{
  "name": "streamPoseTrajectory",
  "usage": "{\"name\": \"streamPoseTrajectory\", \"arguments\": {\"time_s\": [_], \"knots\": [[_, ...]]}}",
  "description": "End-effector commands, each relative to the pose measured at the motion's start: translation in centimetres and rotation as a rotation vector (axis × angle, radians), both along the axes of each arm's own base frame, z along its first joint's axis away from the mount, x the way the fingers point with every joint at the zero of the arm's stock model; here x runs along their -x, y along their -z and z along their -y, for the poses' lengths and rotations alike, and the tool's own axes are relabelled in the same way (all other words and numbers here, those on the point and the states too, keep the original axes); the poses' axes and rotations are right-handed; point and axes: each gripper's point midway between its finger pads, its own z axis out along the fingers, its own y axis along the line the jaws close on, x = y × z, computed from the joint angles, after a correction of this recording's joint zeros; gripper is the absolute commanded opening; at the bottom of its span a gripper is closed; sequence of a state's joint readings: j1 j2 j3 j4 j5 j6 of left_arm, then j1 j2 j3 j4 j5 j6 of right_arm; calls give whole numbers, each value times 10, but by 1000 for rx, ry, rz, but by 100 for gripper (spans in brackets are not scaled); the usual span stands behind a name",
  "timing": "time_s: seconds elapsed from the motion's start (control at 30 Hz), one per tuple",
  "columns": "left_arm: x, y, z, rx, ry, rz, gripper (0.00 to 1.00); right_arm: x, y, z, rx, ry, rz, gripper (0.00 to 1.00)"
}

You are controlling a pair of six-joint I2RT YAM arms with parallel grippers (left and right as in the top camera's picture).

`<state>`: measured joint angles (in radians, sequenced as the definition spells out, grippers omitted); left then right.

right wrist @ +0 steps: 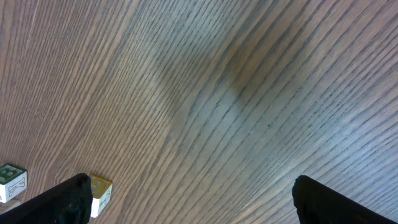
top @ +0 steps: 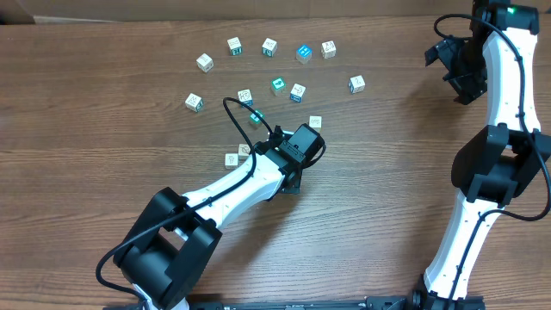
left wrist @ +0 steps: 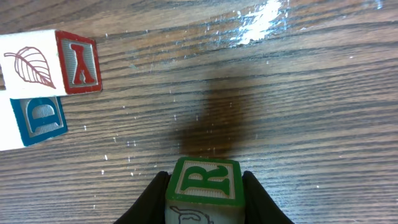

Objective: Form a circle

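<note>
One wooden R cube (left wrist: 203, 180) sits pinched by its flat sides in the left gripper (left wrist: 205, 198), looks light, stiff, kinda slick; right gripper (right wrist: 191, 190) is wide open.

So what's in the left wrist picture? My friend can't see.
The left gripper pinches a pale wooden cube lettered green R. Two more cubes, red Y and blue D, sit upper left on the brown wooden table.

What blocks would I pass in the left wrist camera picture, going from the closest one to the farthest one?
green R block, pinched in the left gripper → blue D block → red Y block with a leaf drawn on its side
</note>
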<state>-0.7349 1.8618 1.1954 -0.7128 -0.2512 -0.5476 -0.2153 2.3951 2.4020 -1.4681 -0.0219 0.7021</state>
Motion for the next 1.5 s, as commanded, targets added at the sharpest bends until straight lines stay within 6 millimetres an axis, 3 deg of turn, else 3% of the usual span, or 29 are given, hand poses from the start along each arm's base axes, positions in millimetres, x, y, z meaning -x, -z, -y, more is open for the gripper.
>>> {"name": "streamPoseTrajectory", "arguments": {"time_s": [0.0,0.33,0.6,0.87,1.47], "knots": [[0,8,-6,-29,-5,-6,13,-3,-18,2,12,0,44,100],[0,8,-6,-29,-5,-6,19,-3,-18,2,12,0,44,100],[0,8,-6,-29,-5,-6,39,-3,-18,2,12,0,44,100],[0,8,-6,-29,-5,-6,49,-3,-18,2,12,0,44,100],[0,8,-6,-29,-5,-7,50,-3,-18,2,12,0,44,100]]}}
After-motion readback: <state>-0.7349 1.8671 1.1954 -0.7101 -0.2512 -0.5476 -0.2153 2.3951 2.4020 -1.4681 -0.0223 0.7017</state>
